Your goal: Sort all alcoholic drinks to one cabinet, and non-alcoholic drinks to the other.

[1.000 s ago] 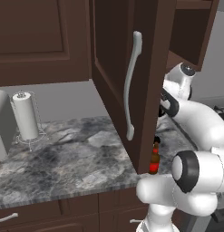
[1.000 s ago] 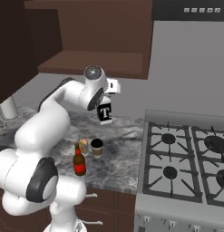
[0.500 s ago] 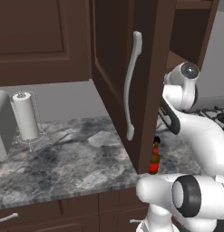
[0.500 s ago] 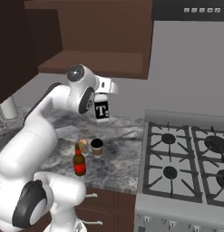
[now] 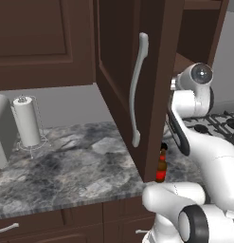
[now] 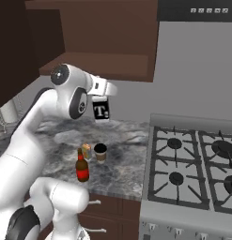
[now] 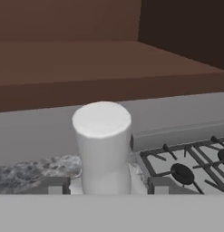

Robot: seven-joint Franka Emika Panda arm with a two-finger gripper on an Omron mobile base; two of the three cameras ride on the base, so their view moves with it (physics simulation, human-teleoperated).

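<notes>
I am holding the white bottle [image 6: 102,108] up in the air, well above the counter [image 6: 127,161] and just under the bottom board of the open cabinet [image 6: 112,42]. Its black label is facing the right base camera and is showing a white "T" with a small dot after it; I cannot read any other writing. The bottle is standing upright, long axis vertical, cap end up. From my hand camera I am looking at its round white top [image 7: 102,118], with my two grey fingertips [image 7: 56,186] sitting close on either side of its body. My pincer [image 6: 102,93] is closed around the bottle near its neck.

Below, on the counter, the brown bottle [image 6: 81,166] is standing upright with its red label; in the left base view it is peeking out past the door edge [image 5: 160,166]. Just behind it the yellow can [image 6: 86,150] and the coffee cup [image 6: 100,152] with its dark lid are standing side by side, close together.

The door [image 5: 132,80] with the curved silver handle [image 5: 137,90] is hanging open. To the right the stove [image 6: 192,168] is lying beside the counter, and a paper towel roll [image 5: 27,122] is standing far left.
</notes>
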